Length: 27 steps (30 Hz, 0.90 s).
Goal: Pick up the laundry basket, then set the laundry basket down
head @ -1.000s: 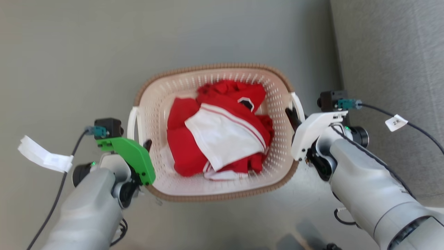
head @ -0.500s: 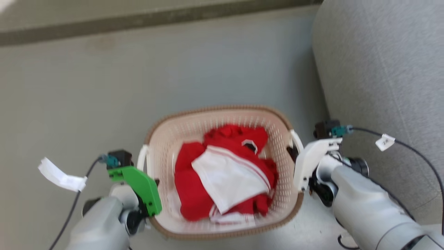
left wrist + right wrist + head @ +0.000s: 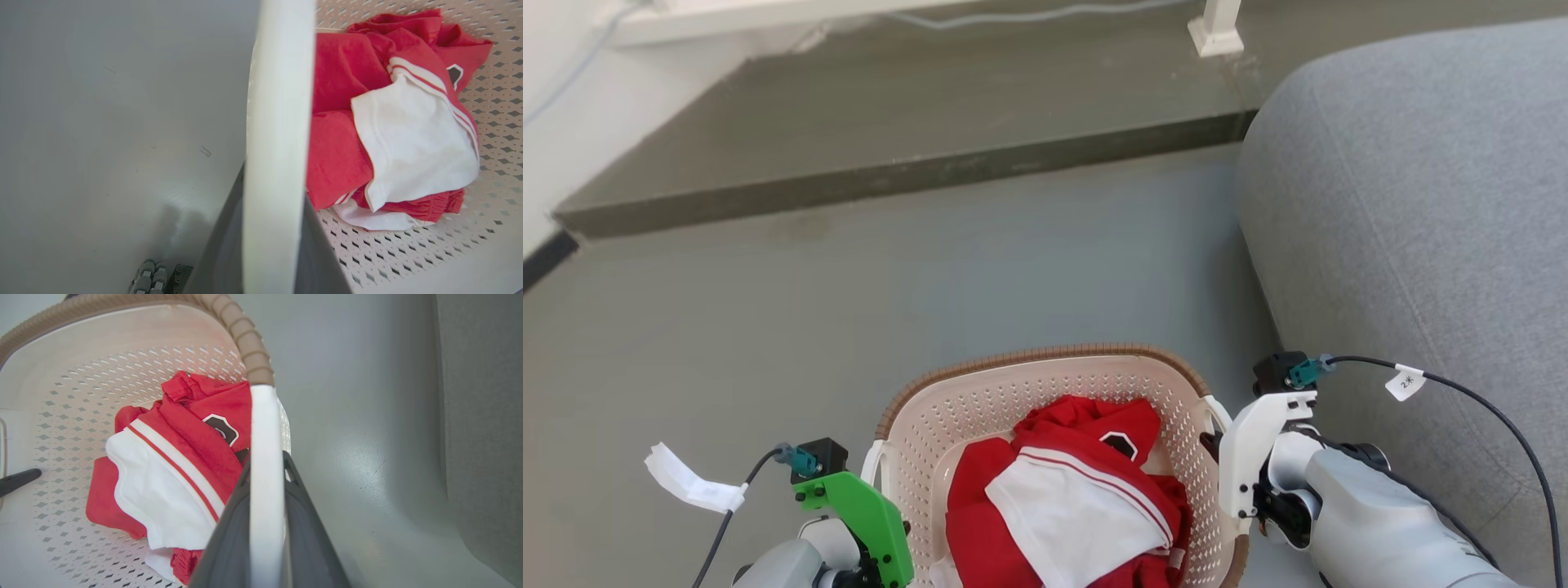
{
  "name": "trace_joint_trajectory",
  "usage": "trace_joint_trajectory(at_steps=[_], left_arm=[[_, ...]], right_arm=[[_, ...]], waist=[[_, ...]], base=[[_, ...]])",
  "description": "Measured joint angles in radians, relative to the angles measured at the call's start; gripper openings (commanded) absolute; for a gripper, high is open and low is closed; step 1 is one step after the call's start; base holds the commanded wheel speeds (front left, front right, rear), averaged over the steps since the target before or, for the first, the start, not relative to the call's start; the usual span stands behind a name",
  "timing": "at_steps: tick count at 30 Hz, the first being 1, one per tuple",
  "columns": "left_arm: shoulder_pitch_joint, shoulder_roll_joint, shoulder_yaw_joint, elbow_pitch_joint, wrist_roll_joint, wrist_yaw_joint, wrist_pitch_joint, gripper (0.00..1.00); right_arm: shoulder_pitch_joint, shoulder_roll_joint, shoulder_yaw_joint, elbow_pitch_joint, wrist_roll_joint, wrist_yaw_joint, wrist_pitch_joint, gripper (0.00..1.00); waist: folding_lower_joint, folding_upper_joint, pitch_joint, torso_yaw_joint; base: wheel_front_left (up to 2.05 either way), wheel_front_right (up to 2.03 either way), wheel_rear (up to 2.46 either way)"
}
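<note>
Since a second ago your head camera has tipped upward. The laundry basket now sits at the bottom edge of the head view, and a darker raised step and more of the grey sofa show beyond it. The basket has kept its place between the two arms.

The left gripper is clamped on the left handle, with one grey finger on each side of the white bar. The right gripper pinches the right handle the same way.

The basket hangs over the grey floor, just beside the sofa's edge; you cannot tell whether its base touches the floor.

There are two paper tags. The one on the right cable starts with "2", and the rest is too small to read. The one on the left cable shows no legible writing.

Inside the basket lies one bundle of red and white clothes with a single black-and-white badge.
</note>
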Motion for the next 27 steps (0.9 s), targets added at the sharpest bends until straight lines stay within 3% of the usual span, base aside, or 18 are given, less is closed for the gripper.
trace_joint_trajectory(at_steps=[8,27], left_arm=[[-0.001,-0.001,-0.003,0.006,-0.007,0.0,0.021,0.0],[-0.004,-0.004,-0.022,0.016,-0.022,0.0,0.038,0.0]], right_arm=[[-0.001,-0.004,0.013,-0.008,0.009,0.0,0.021,0.0],[-0.001,-0.004,0.025,-0.006,0.052,0.0,0.044,0.0]], waist=[[0.0,0.0,-0.059,-0.001],[0.0,0.0,-0.067,0.002]], base=[[0.0,0.0,0.0],[0.0,0.0,0.0]])
